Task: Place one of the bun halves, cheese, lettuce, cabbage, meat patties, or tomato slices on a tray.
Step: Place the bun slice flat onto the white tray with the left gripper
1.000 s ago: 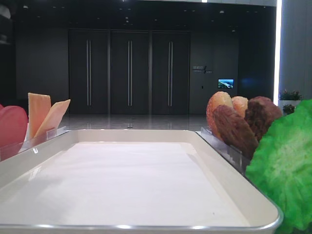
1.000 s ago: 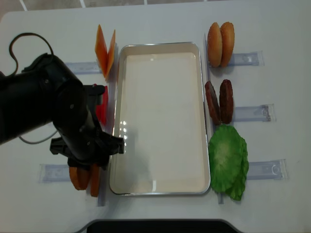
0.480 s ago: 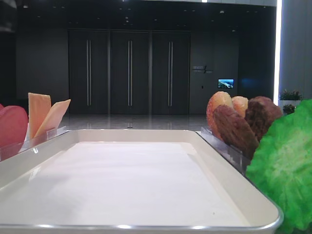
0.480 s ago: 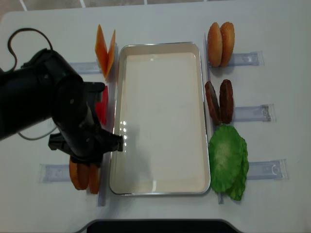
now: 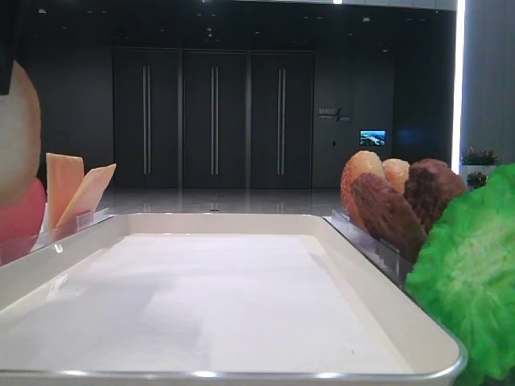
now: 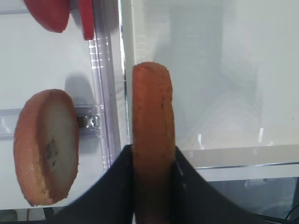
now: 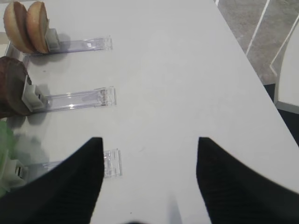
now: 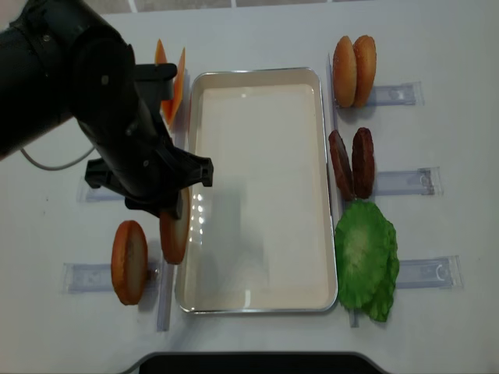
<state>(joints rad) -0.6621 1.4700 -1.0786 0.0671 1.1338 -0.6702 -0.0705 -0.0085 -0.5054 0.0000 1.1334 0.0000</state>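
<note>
My left gripper (image 6: 152, 170) is shut on a bun half (image 6: 152, 116), held on edge above the left rim of the cream tray (image 6: 233, 156). From overhead the held bun half (image 8: 173, 234) hangs below the black arm at the tray (image 8: 261, 296) edge. In the low view that bun half (image 5: 16, 137) shows at the far left. A second bun half (image 8: 129, 261) stands in its clear holder. My right gripper (image 7: 149, 140) is open over bare table, with nothing between its fingers.
Cheese slices (image 5: 68, 189) and tomato slices (image 6: 49, 14) stand left of the tray. On its right are two more buns (image 8: 355, 70), meat patties (image 8: 351, 164) and lettuce (image 8: 366, 257), each in clear holders (image 7: 77, 99). The table edge runs at the right (image 7: 261, 88).
The left gripper closed on one bun half, lifted it out of its holder and carried it away from the table's front edge, along the tray's left rim. The other bun half stayed behind.
</note>
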